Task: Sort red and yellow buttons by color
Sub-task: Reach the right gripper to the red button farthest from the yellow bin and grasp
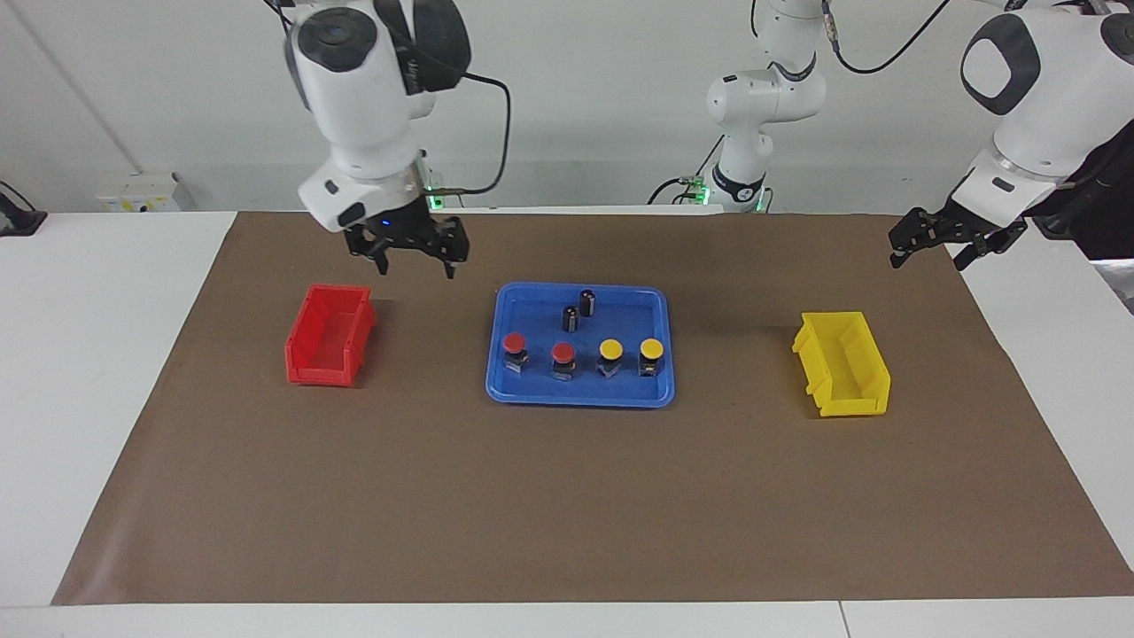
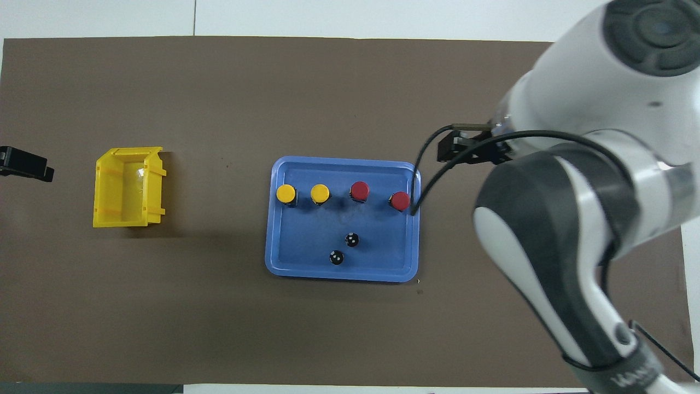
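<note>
The right gripper (image 1: 413, 262), jaws open and empty, is held over the brown mat (image 1: 567, 496) between the red bin (image 1: 329, 335) and the blue tray (image 1: 580, 394); the left gripper (image 1: 928, 255), likewise open, is held above the mat's edge near the yellow bin (image 1: 842, 363). Four mushroom-capped buttons are counted in a row in the tray: two red buttons (image 1: 515, 343) toward the right arm's end, two yellow buttons (image 1: 610, 349) toward the left arm's end, with two dark cylinders (image 1: 587, 302) nearer the robots.

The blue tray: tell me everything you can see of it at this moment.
The blue tray is a shallow rectangle of what looks like plastic, with rounded corners and a low raised rim. It lies flat on the brown mat, between the red bin and the yellow bin. In it stand two red buttons and two yellow buttons in a row, and two dark cylinders nearer the robots. No gripper touches it.
</note>
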